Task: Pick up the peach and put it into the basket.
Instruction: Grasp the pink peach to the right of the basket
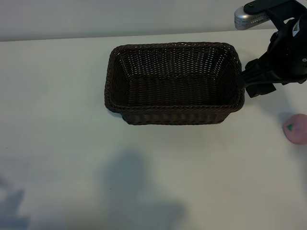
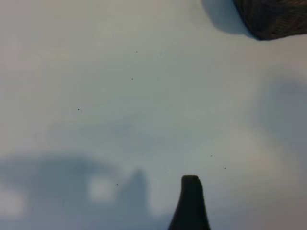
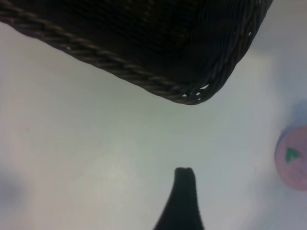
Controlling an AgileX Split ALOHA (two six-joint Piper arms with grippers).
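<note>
While peach (image 1: 296, 129) sits loose on surface (image 1: 57, 120) at right edge, well apart from wicker basket (image 1: 175, 112), right hand (image 1: 256, 81) hovers beside basket's right end, closed, empty, likely staged for reach. Left hand out of exterior view, closed over bare surface, idle.

Right hand (image 1: 249, 81) closed, empty

The basket (image 1: 173, 110) was rough, dark woven wicker with a braided rim. The peach (image 1: 296, 129) looked smooth and matt, like the white table (image 1: 57, 120).
</note>
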